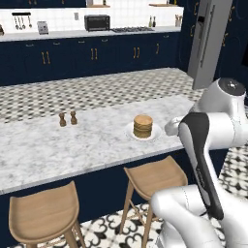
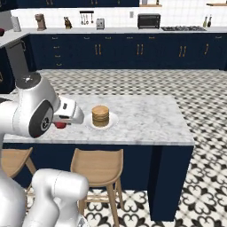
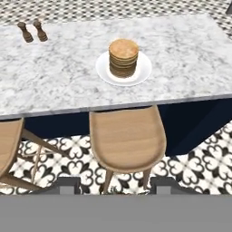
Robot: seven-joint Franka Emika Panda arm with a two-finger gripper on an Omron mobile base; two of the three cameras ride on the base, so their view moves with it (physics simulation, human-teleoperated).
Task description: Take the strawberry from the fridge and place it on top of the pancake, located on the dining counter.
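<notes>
Two brown shakers (image 3: 32, 31) stand upright side by side at the left of the dining counter (image 3: 63, 81). Right of them, one white plate (image 3: 144, 72) carries one upright pancake (image 3: 123, 57) stack. In the right base view the gripper (image 2: 62, 124) holds the single strawberry (image 2: 60, 125) between partly closed jaws, just left of the plate. Two wooden stools (image 3: 127, 138) sit below.

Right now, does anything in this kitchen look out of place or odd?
Nothing is spilled or broken. The fridge doors are shut. The pancake stack sits neatly on its plate, and the shakers stand upright.
</notes>
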